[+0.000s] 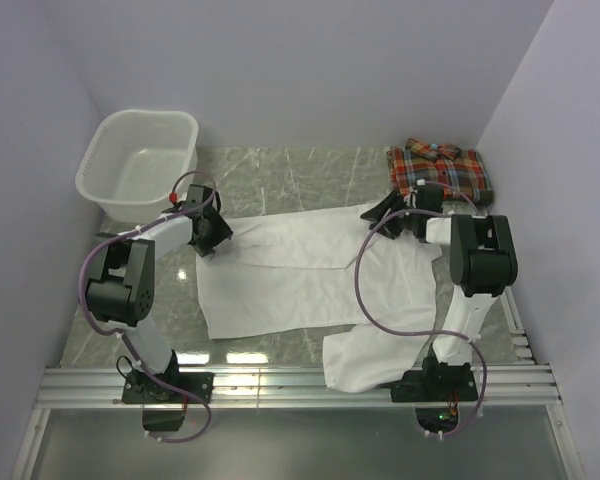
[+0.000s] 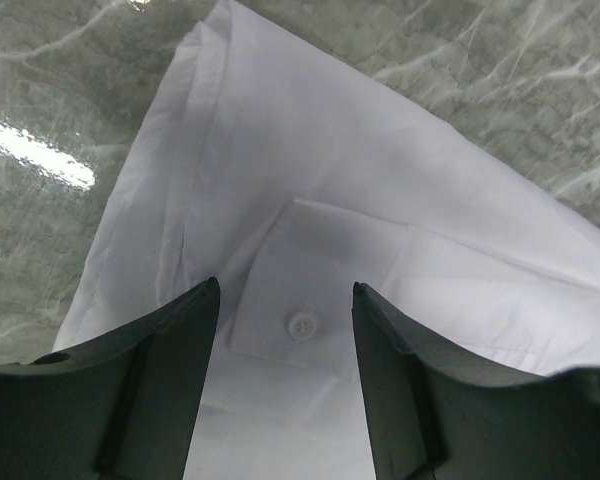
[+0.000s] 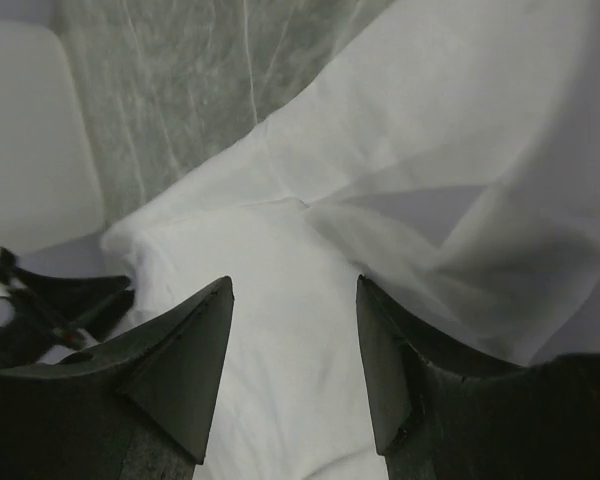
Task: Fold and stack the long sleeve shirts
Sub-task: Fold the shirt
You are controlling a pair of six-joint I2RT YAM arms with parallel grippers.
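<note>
The white long sleeve shirt (image 1: 310, 270) lies spread flat mid-table, one sleeve trailing toward the near edge (image 1: 365, 360). The plaid shirt (image 1: 438, 168) sits folded at the back right. My left gripper (image 1: 208, 232) hovers at the white shirt's back left corner. In the left wrist view the left gripper (image 2: 285, 290) is open over a buttoned cuff (image 2: 301, 325). My right gripper (image 1: 385, 215) is at the shirt's back right edge. In the right wrist view the right gripper (image 3: 293, 285) is open above a fold of white cloth (image 3: 280, 330). Neither holds anything.
A white plastic laundry basket (image 1: 140, 165) stands at the back left, also showing in the right wrist view as the basket (image 3: 30, 140). Grey marble tabletop (image 1: 310, 175) runs between basket and plaid shirt. Walls close in on the left, back and right. A metal rail (image 1: 300, 385) lines the near edge.
</note>
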